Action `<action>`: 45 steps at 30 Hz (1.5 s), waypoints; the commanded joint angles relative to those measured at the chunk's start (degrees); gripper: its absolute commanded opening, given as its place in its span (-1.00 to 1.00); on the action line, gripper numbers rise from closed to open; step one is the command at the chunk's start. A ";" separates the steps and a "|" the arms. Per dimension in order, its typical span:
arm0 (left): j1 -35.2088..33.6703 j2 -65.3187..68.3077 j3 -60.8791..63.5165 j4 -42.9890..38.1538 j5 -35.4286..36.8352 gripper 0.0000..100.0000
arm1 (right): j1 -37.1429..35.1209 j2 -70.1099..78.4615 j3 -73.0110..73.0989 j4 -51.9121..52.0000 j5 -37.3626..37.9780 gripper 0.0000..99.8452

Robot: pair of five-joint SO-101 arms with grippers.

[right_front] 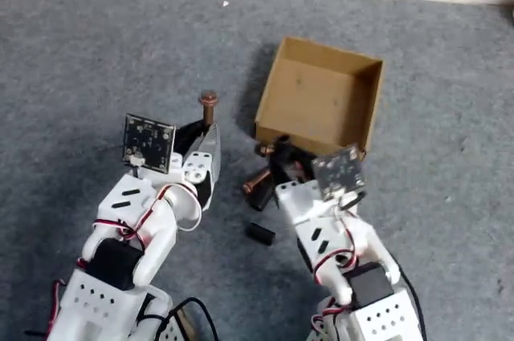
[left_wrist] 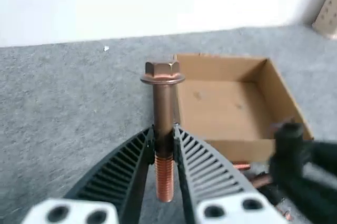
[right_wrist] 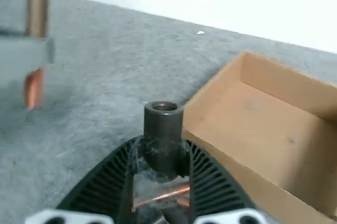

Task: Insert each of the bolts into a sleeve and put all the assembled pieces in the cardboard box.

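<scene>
Left claw point(left_wrist: 163, 133) grips copper bolt point(left_wrist: 164, 97) (head up); right claw point(right_wrist: 162, 146) clamps black sleeve point(right_wrist: 163, 121).

At least three sleeves: one sleeve point(right_wrist: 163, 129) held in the right end effector point(right_wrist: 160, 147), a second sleeve point(right_front: 259, 233) lying behind that end effector, beside its arm, and another beside a loose bolt. One bolt point(left_wrist: 164, 103) is clamped in the left end effector point(left_wrist: 164, 132). At least two loose bolts point(right_front: 255, 184) lie beneath the right end effector, their full number hidden, and one cardboard box point(right_front: 321, 92) stands just beyond it.

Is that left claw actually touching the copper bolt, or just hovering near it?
Touching. In the left wrist view the fingers of the left gripper press against both sides of the bolt, holding it upright.
</scene>
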 commanded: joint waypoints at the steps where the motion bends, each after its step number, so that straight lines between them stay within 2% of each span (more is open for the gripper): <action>1: -0.48 -1.10 -1.80 -4.22 5.89 -0.99 | -2.68 -4.35 3.30 -6.20 2.99 -0.99; 4: -0.31 -1.10 -2.15 -5.10 7.56 -0.99 | -2.77 -9.63 8.31 -9.98 4.40 -0.99; 9: 3.74 -1.10 -2.42 -8.09 7.56 -0.99 | -3.65 -18.24 14.73 -10.95 5.45 -0.99; 15: 7.25 -1.10 -2.42 -8.88 7.47 -0.99 | -4.62 -17.54 15.96 -10.95 5.45 -0.99; 20: 7.25 -1.10 -2.42 -10.81 7.65 -0.99 | -7.60 -17.54 16.31 -10.95 8.97 -0.99; 29: 8.57 -1.10 -2.15 -10.90 10.29 -0.99 | -10.59 -17.54 16.31 -10.86 9.05 -0.99; 34: 9.01 -1.10 -1.19 -12.04 10.37 -0.99 | -10.86 -17.54 16.31 -10.86 9.05 -0.99; 38: 13.14 -1.10 -1.01 -11.69 10.11 -0.99 | -10.59 -17.54 16.31 -10.77 9.05 -0.99; 45: 13.32 -1.10 0.22 -11.69 10.02 -0.99 | -10.42 -17.54 16.31 -10.68 9.05 -0.99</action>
